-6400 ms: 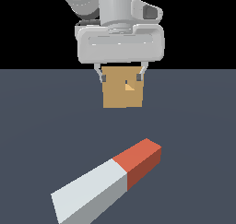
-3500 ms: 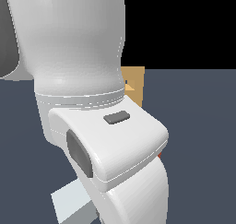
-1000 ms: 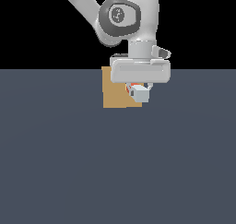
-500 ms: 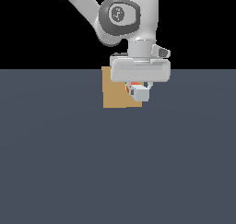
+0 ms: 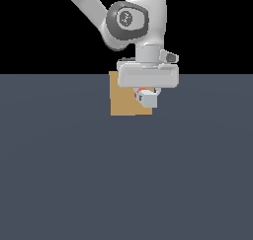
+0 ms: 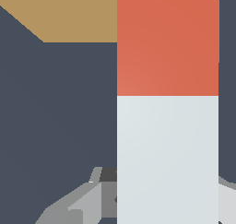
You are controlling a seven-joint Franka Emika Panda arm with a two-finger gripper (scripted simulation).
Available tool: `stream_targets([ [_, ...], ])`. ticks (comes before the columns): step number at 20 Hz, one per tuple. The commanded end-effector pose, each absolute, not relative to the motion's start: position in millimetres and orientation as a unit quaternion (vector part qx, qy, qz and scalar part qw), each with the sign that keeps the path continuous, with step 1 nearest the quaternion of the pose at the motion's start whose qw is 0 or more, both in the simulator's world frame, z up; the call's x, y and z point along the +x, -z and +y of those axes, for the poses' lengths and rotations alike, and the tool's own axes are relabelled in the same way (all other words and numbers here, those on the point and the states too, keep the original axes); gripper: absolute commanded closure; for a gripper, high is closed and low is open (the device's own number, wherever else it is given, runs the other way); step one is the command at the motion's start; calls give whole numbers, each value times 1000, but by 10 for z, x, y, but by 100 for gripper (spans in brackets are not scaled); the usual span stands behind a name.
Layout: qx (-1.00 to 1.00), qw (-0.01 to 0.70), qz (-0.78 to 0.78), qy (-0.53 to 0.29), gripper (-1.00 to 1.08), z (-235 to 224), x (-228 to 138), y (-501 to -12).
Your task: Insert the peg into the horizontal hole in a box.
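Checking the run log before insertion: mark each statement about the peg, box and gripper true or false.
1. The peg lies flat on the floor. False: it is held up at the gripper.
2. The peg's red-orange end points toward the box. True.
3. The box is blue. False: it is tan-brown.
4. The gripper sits in front of the box in the exterior view. True.

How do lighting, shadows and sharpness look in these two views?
Exterior view: flat even light, no cast shadows or glare, black backdrop; the claw hides much of the box. Wrist view: sharp, unblurred, the peg filling the frame at close range.
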State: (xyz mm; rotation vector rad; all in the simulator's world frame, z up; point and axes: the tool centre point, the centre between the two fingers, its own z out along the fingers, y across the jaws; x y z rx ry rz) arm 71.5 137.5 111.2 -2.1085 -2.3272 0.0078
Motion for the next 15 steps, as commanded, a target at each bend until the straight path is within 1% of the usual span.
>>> stream_targets([
  [1, -670, 0, -742, 0, 108, 1568, 701, -1140],
  [8, -670, -1, -742, 1, 108, 2142, 645, -1151],
  [11, -670, -1, -742, 1, 108, 2257, 639, -1155],
  [15, -670, -1, -742, 1, 108, 2284, 649, -1155],
])
